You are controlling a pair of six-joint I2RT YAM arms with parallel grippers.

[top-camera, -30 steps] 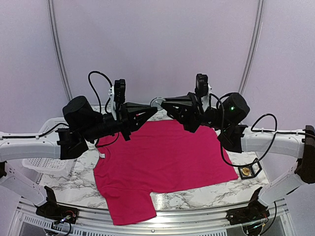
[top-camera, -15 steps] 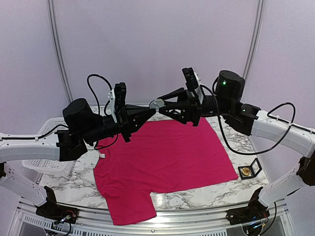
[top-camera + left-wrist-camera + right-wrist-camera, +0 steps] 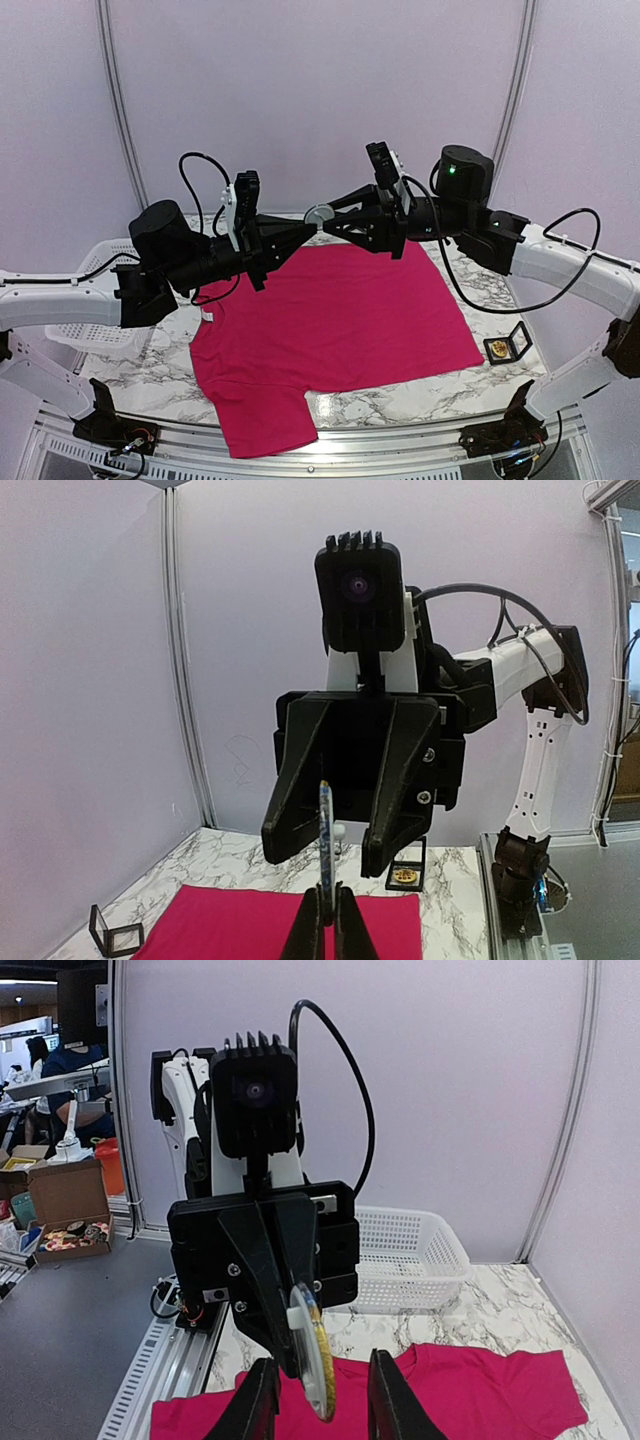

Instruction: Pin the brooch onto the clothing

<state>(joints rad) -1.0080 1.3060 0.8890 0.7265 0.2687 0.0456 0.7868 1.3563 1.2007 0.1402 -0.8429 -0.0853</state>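
The brooch (image 3: 319,213) is a round disc held in the air above the far edge of the clothing (image 3: 335,320). My left gripper (image 3: 306,224) is shut on it. In the left wrist view the brooch (image 3: 325,830) shows edge-on above my left gripper (image 3: 325,925). My right gripper (image 3: 333,215) faces it head-on, open, with a finger on either side of the disc and a gap to each. The right wrist view shows the gold-rimmed brooch (image 3: 320,1360) between my right gripper's (image 3: 325,1405) fingers. The magenta clothing (image 3: 480,1390) lies flat on the marble table.
A white mesh basket (image 3: 80,335) sits at the table's left edge, also seen in the right wrist view (image 3: 400,1255). A small black stand with a gold piece (image 3: 505,347) stands at the right. Another small black frame (image 3: 110,935) rests beside the shirt.
My right arm has turned a little in place at the brooch, and its gripper has opened around the disc. The left arm has barely moved and keeps its hold.
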